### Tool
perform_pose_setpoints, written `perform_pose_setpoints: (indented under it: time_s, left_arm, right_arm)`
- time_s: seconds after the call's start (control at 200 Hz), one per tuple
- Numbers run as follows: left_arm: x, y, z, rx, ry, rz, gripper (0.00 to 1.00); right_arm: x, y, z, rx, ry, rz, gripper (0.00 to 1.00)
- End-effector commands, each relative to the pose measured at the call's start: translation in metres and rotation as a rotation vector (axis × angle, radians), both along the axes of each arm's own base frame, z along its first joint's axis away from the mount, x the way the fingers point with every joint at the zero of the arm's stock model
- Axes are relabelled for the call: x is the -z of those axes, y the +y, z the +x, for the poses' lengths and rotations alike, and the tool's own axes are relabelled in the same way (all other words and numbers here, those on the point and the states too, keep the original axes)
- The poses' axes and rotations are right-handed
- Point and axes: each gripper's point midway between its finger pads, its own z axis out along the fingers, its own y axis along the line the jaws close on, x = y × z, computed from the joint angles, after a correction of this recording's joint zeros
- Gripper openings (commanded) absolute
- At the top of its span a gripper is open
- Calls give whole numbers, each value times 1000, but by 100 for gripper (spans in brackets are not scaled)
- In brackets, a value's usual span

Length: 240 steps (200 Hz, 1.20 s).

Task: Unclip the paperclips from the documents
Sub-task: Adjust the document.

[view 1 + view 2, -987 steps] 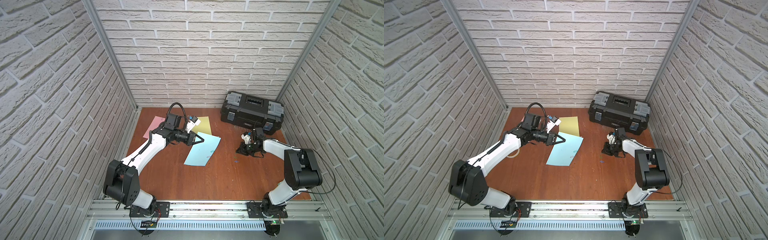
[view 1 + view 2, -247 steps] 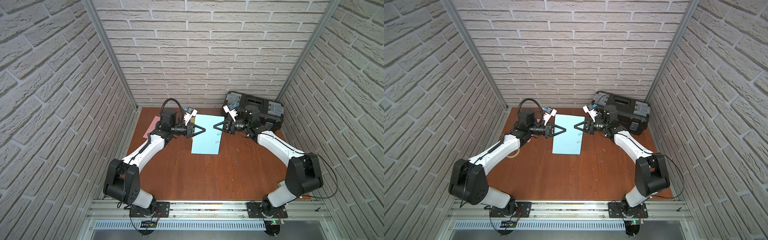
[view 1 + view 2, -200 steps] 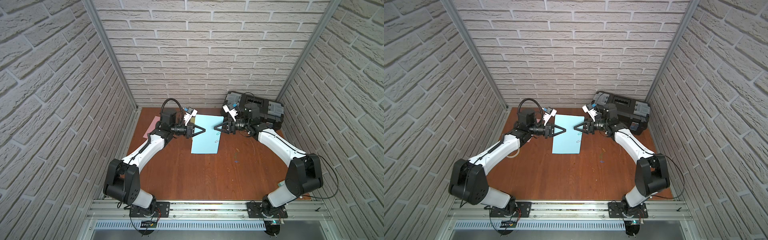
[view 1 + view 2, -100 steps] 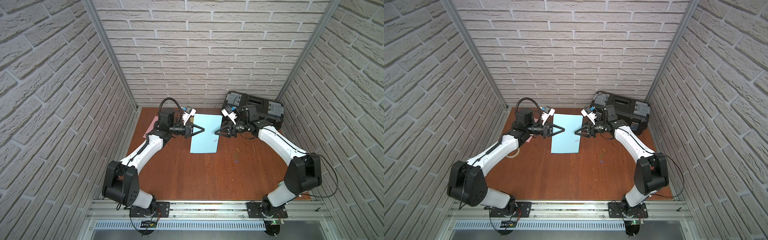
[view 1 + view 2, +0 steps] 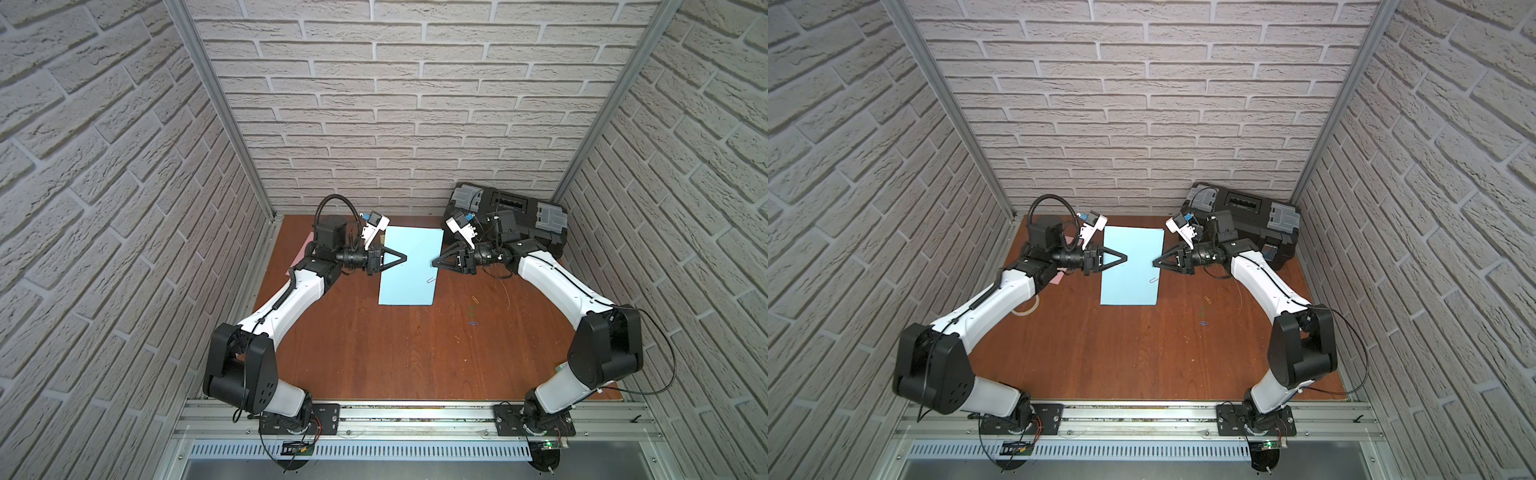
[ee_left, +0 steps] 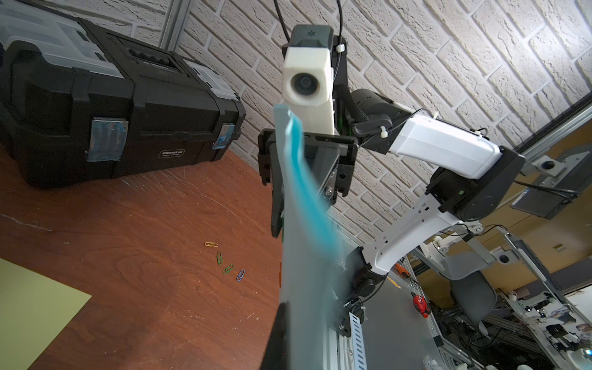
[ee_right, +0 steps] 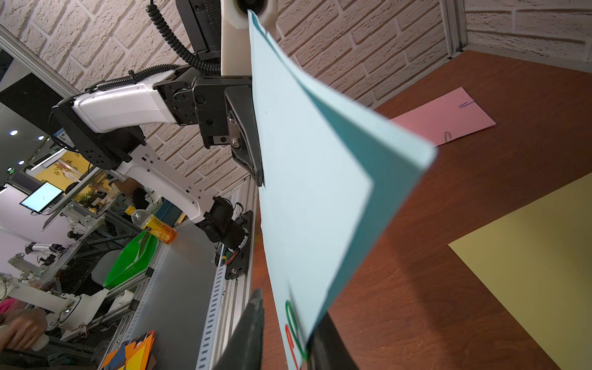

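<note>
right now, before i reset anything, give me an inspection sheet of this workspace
surface: brown wooden tabletop, scuffed near the black toolbox.
job's things: light blue sheet held off the table; green and red paperclips on its edge; pink sheet flat, two clips on it; yellow sheet flat, partly in view; four loose paperclips on the table.
clutter: black toolbox at the back wall.
grippers: left gripper shut on the light blue sheet; right gripper straddles the clipped edge, grip unclear.
cables: corrugated cable loops over the left wrist; thin cable hangs by the right arm's base.
surroundings: brick-pattern walls; metal rail in front.
</note>
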Motion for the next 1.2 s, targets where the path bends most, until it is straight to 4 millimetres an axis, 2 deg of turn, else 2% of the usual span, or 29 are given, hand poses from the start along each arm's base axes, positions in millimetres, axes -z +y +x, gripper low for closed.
perform_pose_setpoints:
  time_s: [0.0, 0.16, 0.44, 1.195]
  left_arm:
    - [-10, 3, -3, 3, -59, -13, 0]
    - [-9, 3, -1, 1, -60, -11, 0]
    - [-7, 4, 0, -4, -55, -4, 0]
    - [-7, 14, -1, -22, -68, 6, 0]
  right_arm:
    - [-8, -1, -6, -30, -23, 34, 21]
    - [-7, -1, -5, -33, -15, 36, 14]
    - [-3, -2, -5, -31, -1, 35, 9]
    - [-3, -2, -1, -26, 20, 28, 7]
